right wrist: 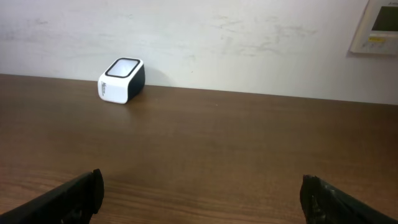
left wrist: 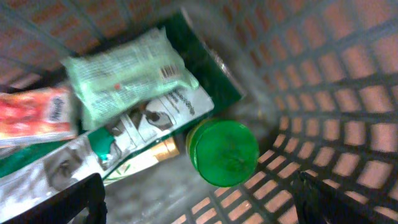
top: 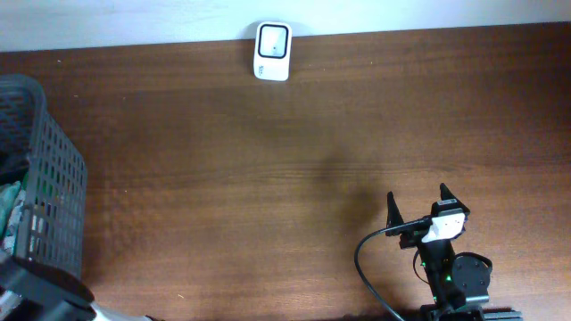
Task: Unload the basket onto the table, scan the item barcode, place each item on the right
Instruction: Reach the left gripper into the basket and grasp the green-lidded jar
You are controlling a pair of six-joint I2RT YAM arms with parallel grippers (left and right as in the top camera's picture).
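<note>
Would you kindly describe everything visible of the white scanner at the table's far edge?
The scanner is a small boxy unit with rounded corners: white plastic-looking shell, black on one side, a dark-rimmed pale window on top. Small unreadable print marks its white front. It stands upright on the wooden table at the far edge, by the pale wall; whether they touch is unclear.

Right claw (top: 417, 191) black; white wrist block (top: 444, 226); looping black cable (top: 359, 259); green light (top: 437, 278).
</note>
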